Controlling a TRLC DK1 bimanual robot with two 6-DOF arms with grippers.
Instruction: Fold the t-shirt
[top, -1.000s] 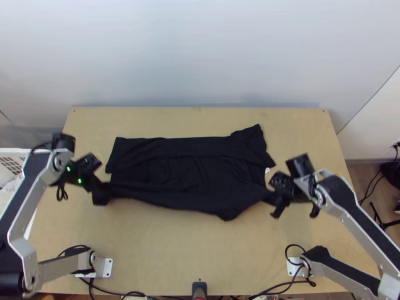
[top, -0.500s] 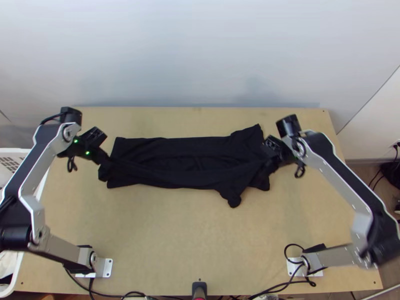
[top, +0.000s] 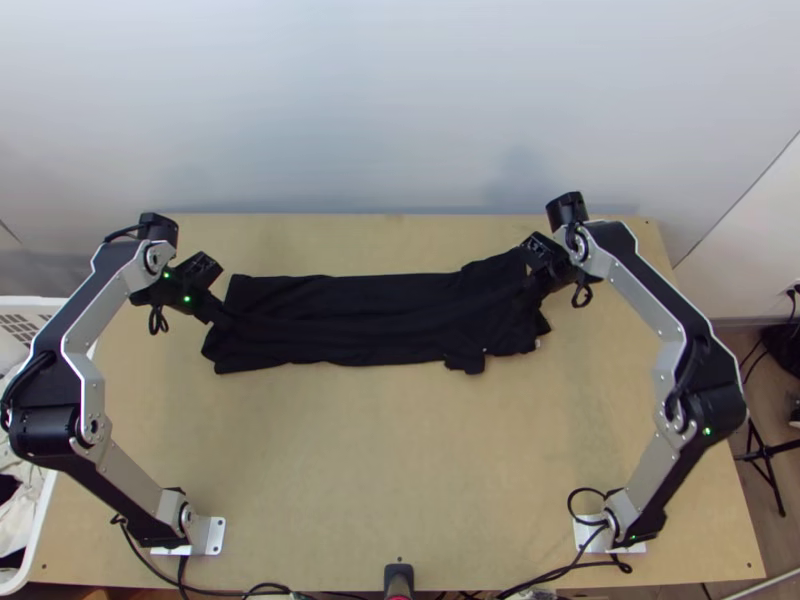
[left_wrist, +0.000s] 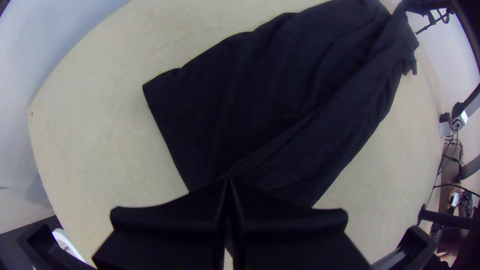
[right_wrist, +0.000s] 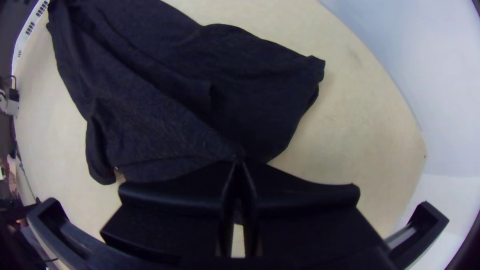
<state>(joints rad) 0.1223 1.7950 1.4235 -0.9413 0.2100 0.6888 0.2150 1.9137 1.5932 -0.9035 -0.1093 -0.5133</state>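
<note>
The black fabric t-shirt (top: 350, 322) lies folded lengthwise toward the far edge of the light wooden worktop (top: 390, 455), black left gripper (left_wrist: 228, 181) and black right gripper (right_wrist: 240, 162) clamped on its ends; unequal lowering could skew the top layer.

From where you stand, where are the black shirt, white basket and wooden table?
Black shirt (top: 350, 322): top view, middle of its body.
White basket (top: 25, 304): top view, on its far rim.
Wooden table (top: 400, 450): top view, bare wood nearer than the shirt.
</note>
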